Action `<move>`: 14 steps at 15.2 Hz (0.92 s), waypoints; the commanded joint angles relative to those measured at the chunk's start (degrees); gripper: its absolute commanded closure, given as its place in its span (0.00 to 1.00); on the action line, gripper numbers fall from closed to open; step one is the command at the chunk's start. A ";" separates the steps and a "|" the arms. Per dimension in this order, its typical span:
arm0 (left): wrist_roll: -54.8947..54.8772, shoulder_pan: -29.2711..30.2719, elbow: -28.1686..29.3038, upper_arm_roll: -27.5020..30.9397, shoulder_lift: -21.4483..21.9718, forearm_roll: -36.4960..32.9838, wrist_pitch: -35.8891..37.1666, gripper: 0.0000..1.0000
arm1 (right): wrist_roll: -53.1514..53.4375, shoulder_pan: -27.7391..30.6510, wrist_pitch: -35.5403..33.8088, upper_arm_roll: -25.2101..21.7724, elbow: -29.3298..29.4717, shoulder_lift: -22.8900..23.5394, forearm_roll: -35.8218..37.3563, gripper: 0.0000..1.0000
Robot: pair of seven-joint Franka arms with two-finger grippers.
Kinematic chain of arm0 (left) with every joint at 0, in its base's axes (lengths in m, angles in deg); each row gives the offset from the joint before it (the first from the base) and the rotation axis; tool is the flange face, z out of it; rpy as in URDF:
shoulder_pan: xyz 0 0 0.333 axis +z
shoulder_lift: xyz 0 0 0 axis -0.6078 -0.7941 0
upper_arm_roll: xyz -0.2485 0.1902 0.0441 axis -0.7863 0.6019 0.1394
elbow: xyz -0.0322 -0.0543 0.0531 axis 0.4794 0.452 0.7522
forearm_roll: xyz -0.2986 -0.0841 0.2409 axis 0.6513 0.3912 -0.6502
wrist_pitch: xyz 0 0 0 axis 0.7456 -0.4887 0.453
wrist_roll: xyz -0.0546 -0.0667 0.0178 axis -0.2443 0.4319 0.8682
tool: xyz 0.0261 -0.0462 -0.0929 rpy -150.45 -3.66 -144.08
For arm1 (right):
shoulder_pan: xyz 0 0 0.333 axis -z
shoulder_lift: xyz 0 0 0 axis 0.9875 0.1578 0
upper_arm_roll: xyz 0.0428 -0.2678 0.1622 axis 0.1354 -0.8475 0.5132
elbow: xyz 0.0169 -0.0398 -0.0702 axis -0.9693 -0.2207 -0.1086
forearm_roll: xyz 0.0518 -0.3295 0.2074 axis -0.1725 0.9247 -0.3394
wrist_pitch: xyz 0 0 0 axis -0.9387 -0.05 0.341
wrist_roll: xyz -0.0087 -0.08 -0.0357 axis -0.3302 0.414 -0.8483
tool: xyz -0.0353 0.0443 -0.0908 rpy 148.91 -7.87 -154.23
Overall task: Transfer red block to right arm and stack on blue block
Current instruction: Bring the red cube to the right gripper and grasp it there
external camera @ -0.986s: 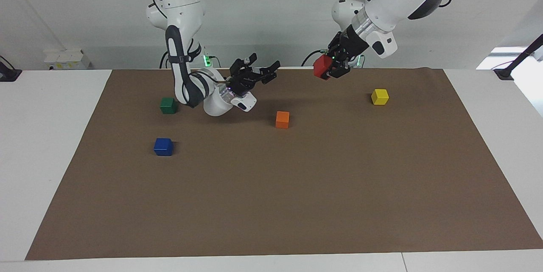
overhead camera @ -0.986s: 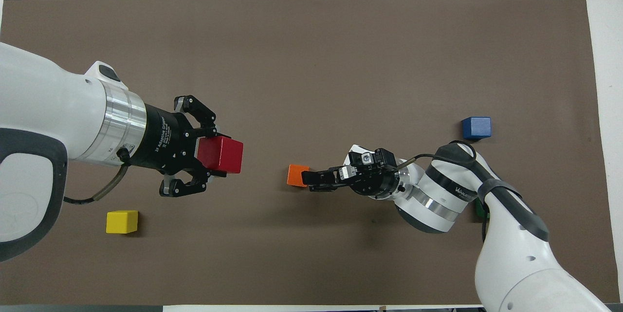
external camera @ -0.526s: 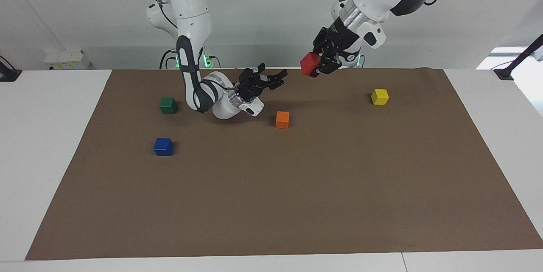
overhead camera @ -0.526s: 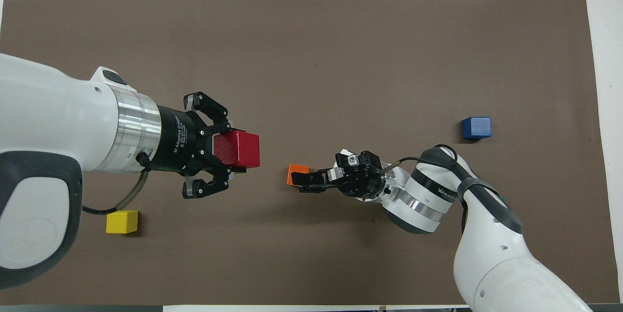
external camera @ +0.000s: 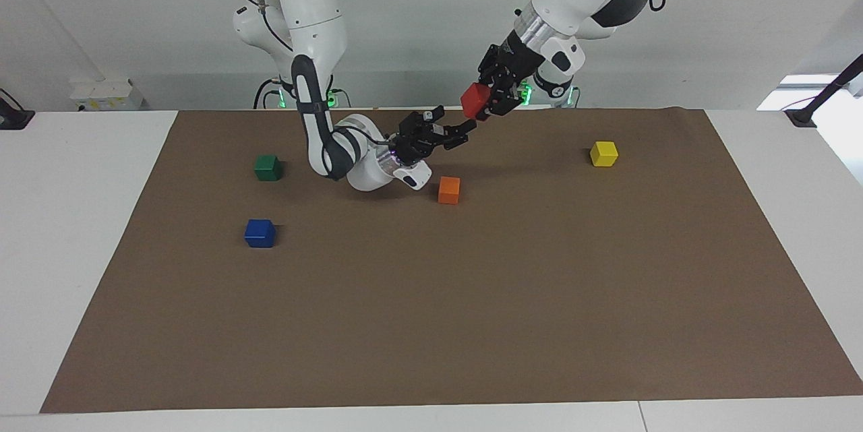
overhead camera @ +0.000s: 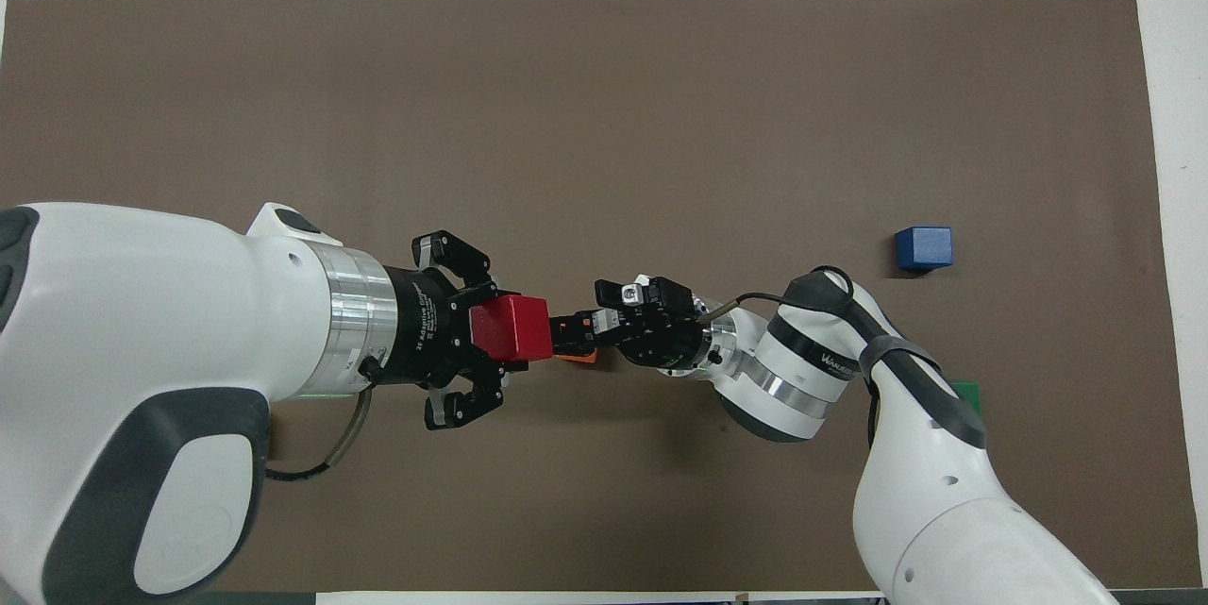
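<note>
Red block [external camera: 475,100] between left fingers [external camera: 497,94]

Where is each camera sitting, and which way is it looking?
Facing view: high across the table, looking at both arms at the top; the left gripper holds the red block.
Overhead view: high above the robots' end, looking down; arms enter from the left and the bottom right, right gripper meeting the left one.
Both show the blue block and brown mat.
</note>
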 commanded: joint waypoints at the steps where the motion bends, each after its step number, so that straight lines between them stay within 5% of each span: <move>1: 0.78 -0.95 1.95 0.72 1.72 1.50 -1.63 1.00 | -1.73 -1.33 0.73 -0.10 2.15 1.53 -3.29 0.00; 14: 0.78 -1.74 4.06 0.72 2.60 1.50 -3.65 1.00 | -7.09 -2.83 1.17 2.45 4.17 1.53 -7.42 0.05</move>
